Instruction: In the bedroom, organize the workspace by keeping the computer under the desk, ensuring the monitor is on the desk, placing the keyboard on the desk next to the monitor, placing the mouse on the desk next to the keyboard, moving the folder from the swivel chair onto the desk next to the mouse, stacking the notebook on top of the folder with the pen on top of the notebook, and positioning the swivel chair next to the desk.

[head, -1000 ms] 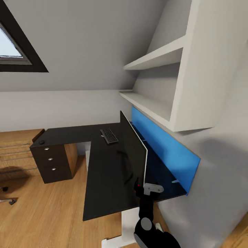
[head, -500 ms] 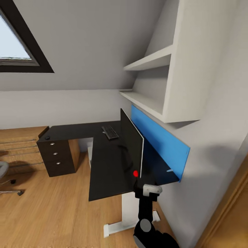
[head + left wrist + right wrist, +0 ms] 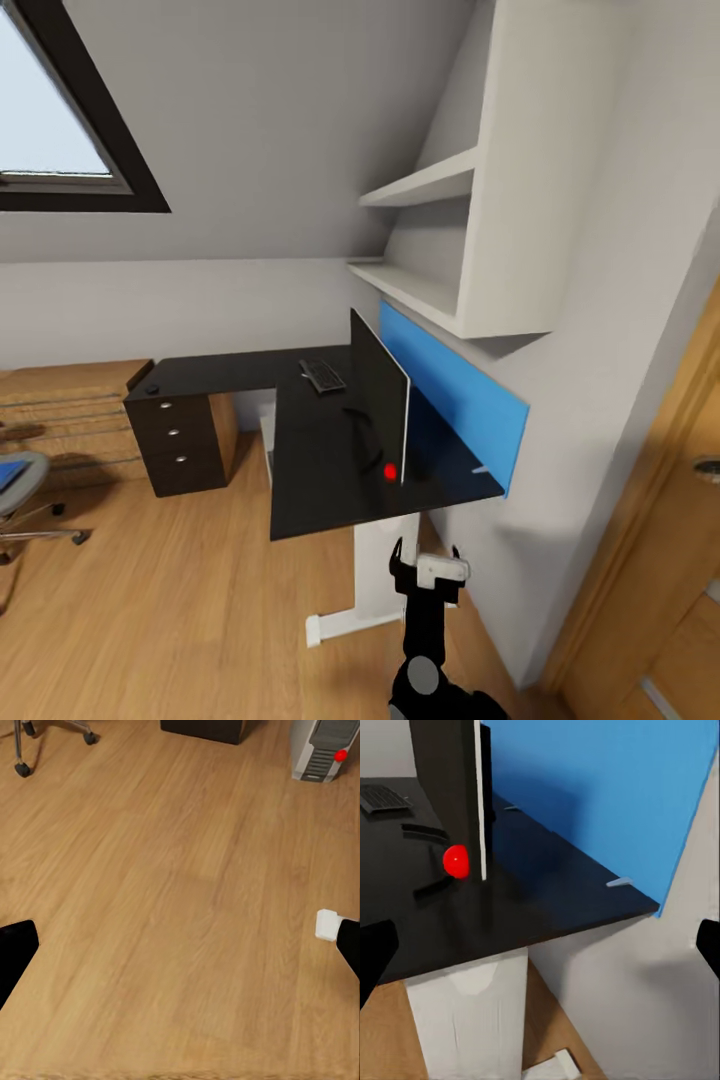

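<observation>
The black-topped desk [image 3: 310, 470] carries the monitor [image 3: 380, 400], standing edge-on before the blue back panel, with a red dot by its near end. The keyboard [image 3: 322, 375] lies beyond it, and the mouse [image 3: 152, 389] sits on the far left corner above the drawers. At the left edge stands the swivel chair [image 3: 50, 535] with the blue folder [image 3: 6, 473] on its seat. My right gripper [image 3: 428, 565] is open and empty, just off the desk's near end, facing the monitor [image 3: 457, 795]. My left gripper [image 3: 180, 945] is open over bare floor, with the computer [image 3: 324, 750] beyond it.
White wall shelves [image 3: 440, 250] hang above the desk. A light-wood dresser [image 3: 60, 420] stands left of the drawers [image 3: 185, 445]. A wooden door [image 3: 660, 560] is at the right. The white desk leg [image 3: 375, 570] is just ahead of my right gripper.
The whole view has pulled back from the desk. My right gripper, earlier at the monitor's near end, is now off the desk. Chair and folder have come into view.
</observation>
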